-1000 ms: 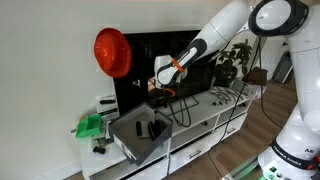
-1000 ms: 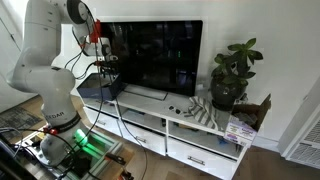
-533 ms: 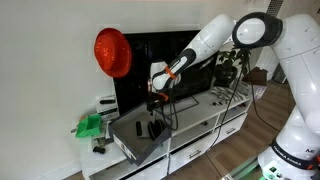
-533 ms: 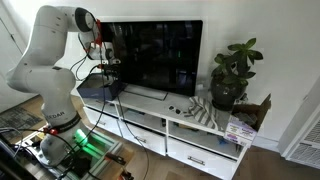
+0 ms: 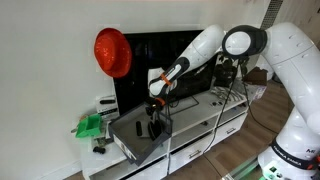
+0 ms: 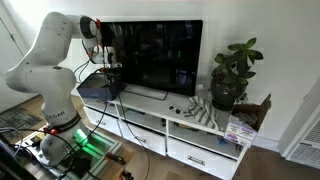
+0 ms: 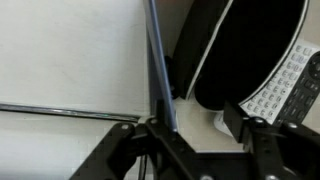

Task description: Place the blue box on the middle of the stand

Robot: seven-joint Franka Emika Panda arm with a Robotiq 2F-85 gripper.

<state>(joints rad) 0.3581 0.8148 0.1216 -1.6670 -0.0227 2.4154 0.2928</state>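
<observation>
The blue box (image 5: 138, 135) is a low grey-blue square box on the end of the white stand (image 5: 203, 124), beside the black TV. It shows in both exterior views (image 6: 100, 88), as does the stand (image 6: 188, 124). My gripper (image 5: 155, 108) hangs open just above the box's TV-side wall, also seen in an exterior view (image 6: 108, 70). In the wrist view the gripper (image 7: 197, 128) is open and empty. The box's thin blue wall (image 7: 158, 60) runs down to the left finger. The right finger (image 7: 236, 118) stands over the box's inside.
The TV (image 6: 155, 55) fills the stand's middle, and a black round thing and a white remote (image 7: 287, 82) lie near the gripper. A green object (image 5: 88, 125) and a red round thing (image 5: 113, 52) are by the box. A potted plant (image 6: 230, 78) stands at the far end. Cables hang from the arm.
The gripper has moved down and across toward the box's TV-side wall. The box has not moved.
</observation>
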